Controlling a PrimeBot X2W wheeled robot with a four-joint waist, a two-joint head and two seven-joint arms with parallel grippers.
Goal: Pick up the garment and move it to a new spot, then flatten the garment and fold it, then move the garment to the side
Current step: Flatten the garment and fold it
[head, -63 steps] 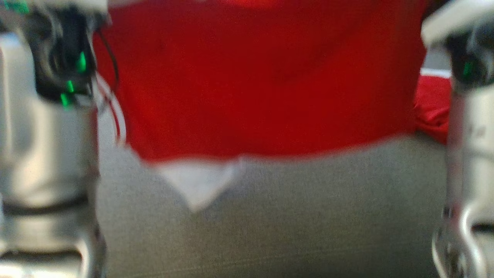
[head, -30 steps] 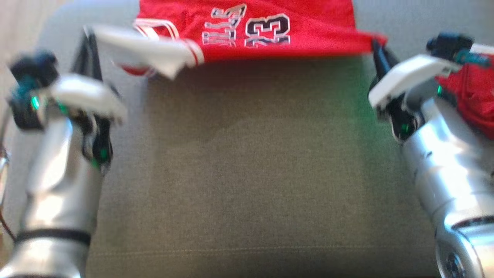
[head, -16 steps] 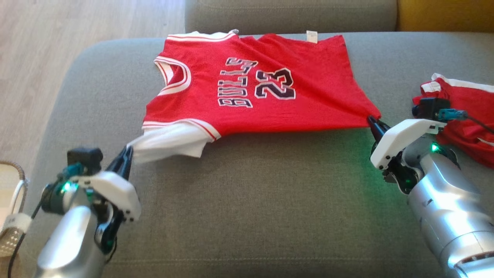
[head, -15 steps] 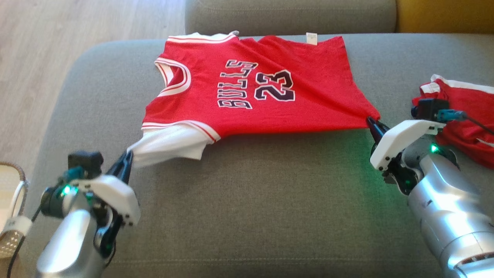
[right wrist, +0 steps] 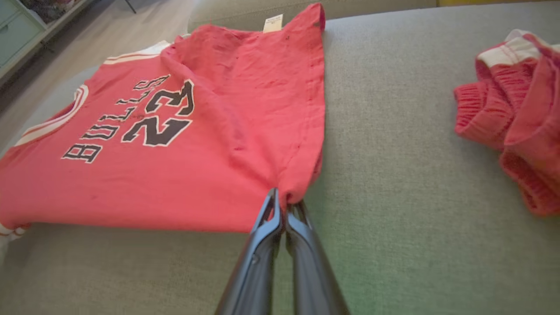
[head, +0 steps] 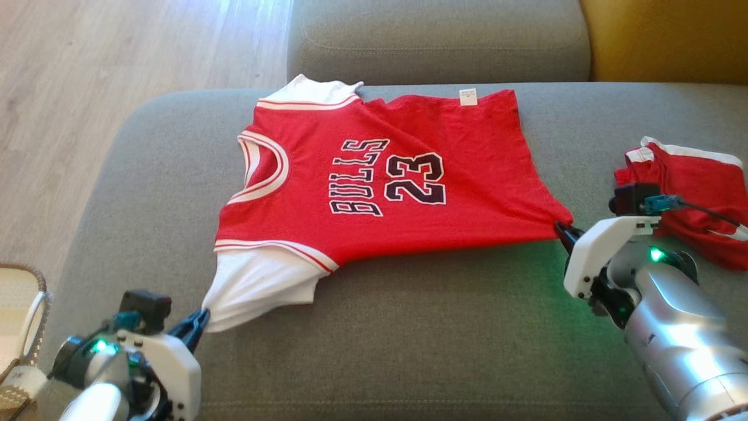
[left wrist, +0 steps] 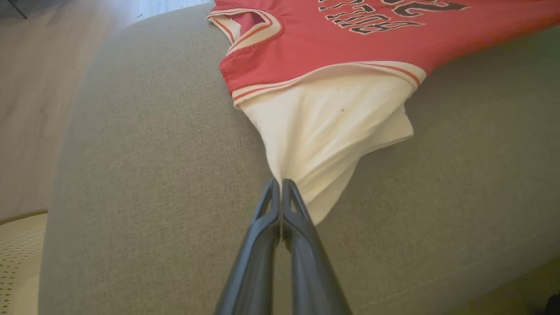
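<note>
Red fabric basketball jersey (head: 380,193), long axis left–right on grey upholstered sofa (head: 409,327), near corners pinched by left jaws and right jaws.

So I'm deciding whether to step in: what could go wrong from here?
The left gripper pinches only the tip of the white sleeve, pulled to a point; it might slip out. The jersey is bunched at the hem corner in the right gripper, so creases could be pressed in. The other red garment lies beside the right arm and might snag.
</note>
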